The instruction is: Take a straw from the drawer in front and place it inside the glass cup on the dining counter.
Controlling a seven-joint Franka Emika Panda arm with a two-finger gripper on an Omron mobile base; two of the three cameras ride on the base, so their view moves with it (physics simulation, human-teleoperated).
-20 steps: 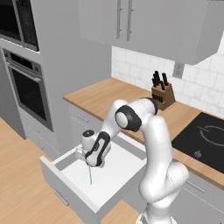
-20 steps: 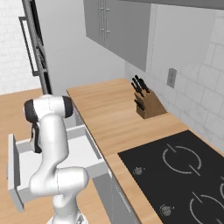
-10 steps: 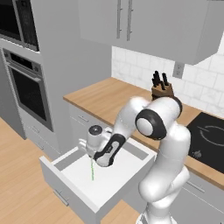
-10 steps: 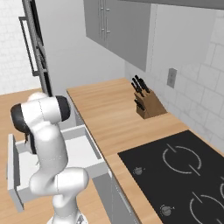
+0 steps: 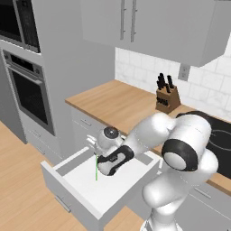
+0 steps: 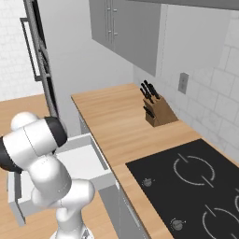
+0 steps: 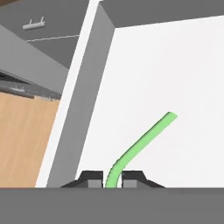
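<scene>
The drawer (image 5: 85, 187) stands pulled out below the wood counter, its white interior (image 7: 175, 65) bare; its right wall (image 6: 95, 151) shows past the arm. My gripper (image 5: 96, 156) hangs over the drawer's back left part, shut on the top end of the bright-green straw (image 5: 96, 169). The straw hangs straight down, its lower tip just above the drawer floor. In the hand view the straw (image 7: 144, 140) runs out from between the two dark fingertips (image 7: 92, 177) of the gripper (image 7: 112, 179), towards the white floor. The glass cup and the dining counter are out of view.
A knife block (image 5: 166, 97) (image 6: 156, 112) stands on the wood counter (image 5: 117, 101) by the tiled wall. A black cooktop (image 6: 196, 182) lies to the right. A built-in oven (image 5: 27, 94) fills the tall unit on the left. Grey upper cabinets (image 5: 149, 22) hang overhead.
The arm's elbow has swung to the right and the hand has risen a little, lifting the straw slightly up and right over the drawer. The drawer has stayed open.
</scene>
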